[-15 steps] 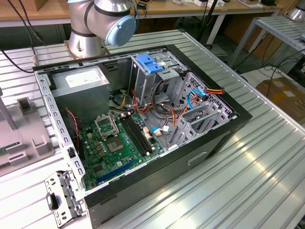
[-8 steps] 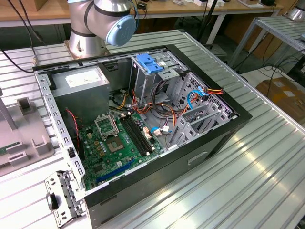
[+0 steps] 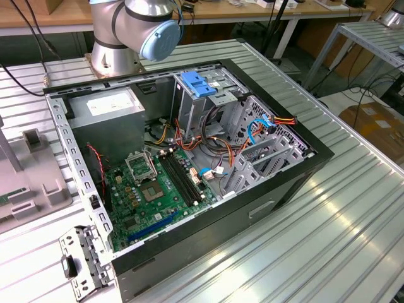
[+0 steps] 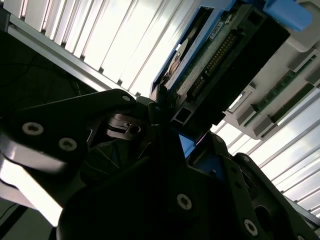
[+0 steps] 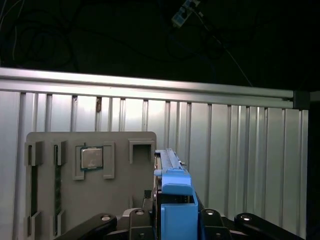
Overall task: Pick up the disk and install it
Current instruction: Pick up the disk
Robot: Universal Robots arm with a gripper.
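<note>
Your tool is pressed together on the disk. Its dark fingers clamp either side of the blue carrier rail, so the drive stands edge-on between them. In the first wrist view the disk sits at the edge of the grey parts tray on the ribbed table; you cannot tell whether it has cleared the tray. The second wrist view shows its connector edge and green board. In the exterior view, the open computer case lies near the arm's base.
</note>
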